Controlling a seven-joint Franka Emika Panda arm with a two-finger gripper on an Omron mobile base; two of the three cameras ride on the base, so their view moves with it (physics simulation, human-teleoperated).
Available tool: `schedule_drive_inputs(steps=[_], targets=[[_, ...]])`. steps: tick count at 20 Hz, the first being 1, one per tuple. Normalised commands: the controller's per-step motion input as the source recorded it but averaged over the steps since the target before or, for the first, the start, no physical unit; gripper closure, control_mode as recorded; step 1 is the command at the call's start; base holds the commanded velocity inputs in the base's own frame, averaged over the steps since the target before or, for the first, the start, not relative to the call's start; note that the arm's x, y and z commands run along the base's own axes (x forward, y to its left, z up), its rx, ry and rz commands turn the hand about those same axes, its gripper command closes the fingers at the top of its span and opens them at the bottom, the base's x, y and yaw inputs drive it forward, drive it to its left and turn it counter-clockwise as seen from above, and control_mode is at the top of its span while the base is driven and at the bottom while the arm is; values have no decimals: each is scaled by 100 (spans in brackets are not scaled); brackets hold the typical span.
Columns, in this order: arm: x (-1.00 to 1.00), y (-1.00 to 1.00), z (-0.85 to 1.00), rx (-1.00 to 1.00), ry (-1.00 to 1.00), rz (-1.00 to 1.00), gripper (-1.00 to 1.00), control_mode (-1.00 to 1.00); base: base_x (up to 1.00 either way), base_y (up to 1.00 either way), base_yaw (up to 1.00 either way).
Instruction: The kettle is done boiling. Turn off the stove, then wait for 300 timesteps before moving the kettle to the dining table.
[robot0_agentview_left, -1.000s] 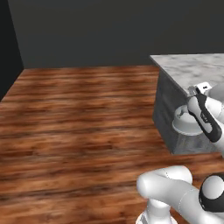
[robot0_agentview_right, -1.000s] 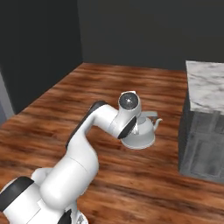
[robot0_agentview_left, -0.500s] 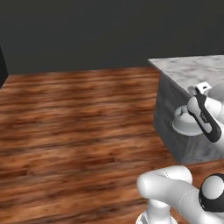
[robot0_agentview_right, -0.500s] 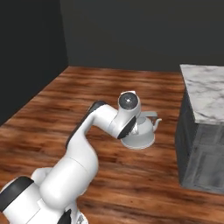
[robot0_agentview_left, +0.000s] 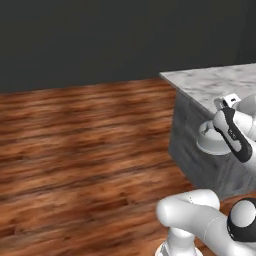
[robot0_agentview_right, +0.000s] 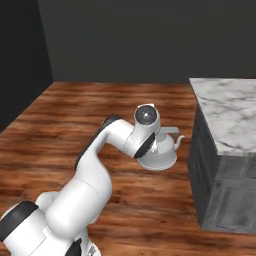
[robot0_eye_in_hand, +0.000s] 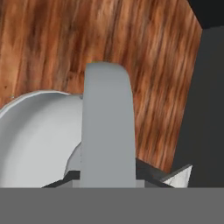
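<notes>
My gripper (robot0_eye_in_hand: 107, 177) pinches the kettle (robot0_agentview_right: 159, 150) by its stiff top handle (robot0_eye_in_hand: 107, 127); the body hangs beneath my jaws, probably smooth, rigid metal, near the dining table (robot0_agentview_right: 227, 112).

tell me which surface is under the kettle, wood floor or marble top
The wood floor: the kettle hangs beside the marble-topped counter, not above its top.

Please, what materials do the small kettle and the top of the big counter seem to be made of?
The small squat light-grey kettle looks like smooth metal with a soft satin sheen, though painted enamel is possible. The white-and-grey counter top looks like polished marble: grey veins run across it.
</notes>
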Motion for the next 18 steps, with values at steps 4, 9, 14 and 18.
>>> schedule_drive_inputs(steps=[4,9,14,18], targets=[[0,0,0,0,0,0,100,100,72,35,-26],[0,0,0,0,0,0,100,100,73,39,-27],[0,0,0,0,0,0,100,100,72,45,-28],[0,0,0,0,0,0,100,100,73,50,-28]])
